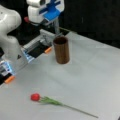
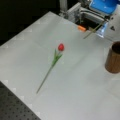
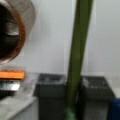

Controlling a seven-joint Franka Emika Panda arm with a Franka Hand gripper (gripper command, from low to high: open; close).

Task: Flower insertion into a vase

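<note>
Gripper: the white and blue gripper [image 1: 57,26] hangs above the table's far edge, just behind the vase; its fingers [image 3: 53,96] are clamped on a green stem [image 3: 77,57].
Held stem: it slants out from the gripper in a front view [image 2: 93,31]; its flower end is not visible.
Vase: the brown vase [image 1: 61,50] stands upright near the far edge; its interior looks dark in the wrist view [image 3: 11,30], with no contents discernible.
Second flower: a red tulip [image 1: 35,97] lies flat near the table's front edge, well apart from the vase.

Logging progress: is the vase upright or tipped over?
Upright. The vase stands on its base on the table, mouth up; no flower stands in it.
</note>
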